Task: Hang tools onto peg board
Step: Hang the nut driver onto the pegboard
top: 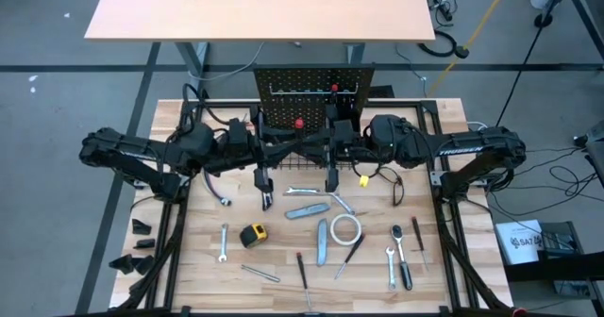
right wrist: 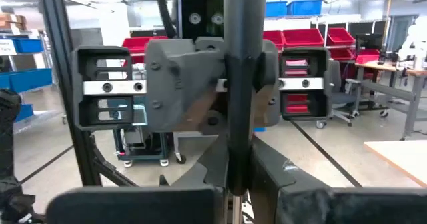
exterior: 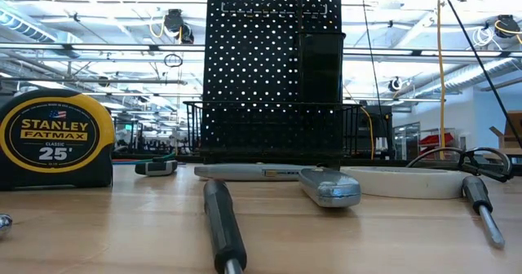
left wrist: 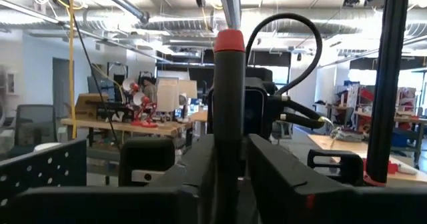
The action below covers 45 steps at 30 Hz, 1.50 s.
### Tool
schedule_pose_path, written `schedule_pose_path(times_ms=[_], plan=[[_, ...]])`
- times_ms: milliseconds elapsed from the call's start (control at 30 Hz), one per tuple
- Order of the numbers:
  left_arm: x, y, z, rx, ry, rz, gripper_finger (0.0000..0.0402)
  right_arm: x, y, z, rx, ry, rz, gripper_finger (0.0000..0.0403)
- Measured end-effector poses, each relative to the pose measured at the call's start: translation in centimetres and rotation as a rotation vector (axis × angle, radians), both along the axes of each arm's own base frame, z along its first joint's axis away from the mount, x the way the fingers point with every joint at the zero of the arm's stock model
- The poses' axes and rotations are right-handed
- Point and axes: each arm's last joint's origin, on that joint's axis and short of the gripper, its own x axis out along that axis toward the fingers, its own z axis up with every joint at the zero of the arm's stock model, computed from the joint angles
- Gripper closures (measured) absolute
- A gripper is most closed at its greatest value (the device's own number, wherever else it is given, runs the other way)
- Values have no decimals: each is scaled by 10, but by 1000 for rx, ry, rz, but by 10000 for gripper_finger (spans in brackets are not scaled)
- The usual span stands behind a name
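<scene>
Even overhead light falls on the wooden surface point(top: 283, 260), with soft, short shadows. In the low view the bright ceiling backlights the peg board point(exterior: 273, 62) into a silhouette, and the near screwdriver handle point(exterior: 223, 225) is blurred. Both wrist views show close fingers out of focus

Two dark six-joint arms, black cables looped along the links, pale lettering on the right forearm, dark blocky finger pairs.

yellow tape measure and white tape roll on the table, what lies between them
In the high view, two grey utility knives lie between the yellow-black tape measure and the white tape roll.
</scene>
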Motion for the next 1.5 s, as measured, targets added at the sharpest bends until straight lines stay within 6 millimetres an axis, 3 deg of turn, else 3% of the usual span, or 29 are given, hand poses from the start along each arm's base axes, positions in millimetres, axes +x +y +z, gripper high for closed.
schedule_pose_path(times_ms=[167, 800, 933, 1067, 1200, 1400, 1500], plan=[[-6, 2, 3, -1, 12, 9, 282, 1, -3, -5, -4, 55, -32, 380], [-6, 22, 0, -42, 42, 50, 277, 2, -10, -15, -17, 152, -79, 380], [-6, 23, 0, -47, 41, 37, 298, 2, -12, -15, -17, 153, -86, 380], [-5, 23, 0, -33, 43, 17, 355, 2, -14, -15, -15, 153, -89, 380], [-5, 23, 0, -25, 43, 13, 362, 2, -15, -15, -18, 152, -92, 379], [-6, 23, 1, -27, 44, 13, 362, 1, -16, -15, -40, 159, -96, 291], [-11, 24, 4, -36, 38, 36, 362, -9, -19, -11, -56, 194, -107, 244]])
